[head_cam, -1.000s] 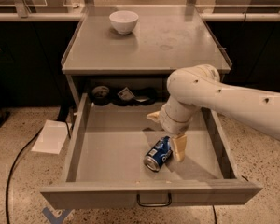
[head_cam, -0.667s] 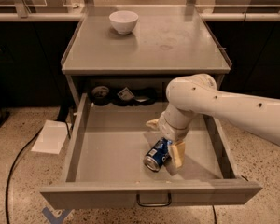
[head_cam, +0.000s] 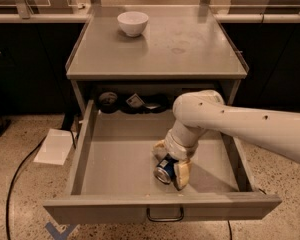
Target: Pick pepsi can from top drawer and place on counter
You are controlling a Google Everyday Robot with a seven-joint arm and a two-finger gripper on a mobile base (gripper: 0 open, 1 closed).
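The pepsi can [head_cam: 165, 170], blue with a silver end, lies on its side on the floor of the open top drawer [head_cam: 115, 159], near the front middle. My gripper [head_cam: 171, 160] reaches down into the drawer from the right. Its cream fingers [head_cam: 182, 173] sit on both sides of the can, closing but not yet closed on it. The can still rests on the drawer floor. The grey counter [head_cam: 190, 44] is directly above the drawer.
A white bowl [head_cam: 133, 22] stands at the counter's back left. Dark items [head_cam: 109, 101] and a packet [head_cam: 135, 101] lie at the drawer's back under the counter. The drawer's pull handle [head_cam: 165, 217] is at the front. White paper [head_cam: 54, 146] and a black cable [head_cam: 20, 174] lie on the floor at left.
My gripper has lowered around the can and its fingers have drawn closer together. The can has not visibly shifted.
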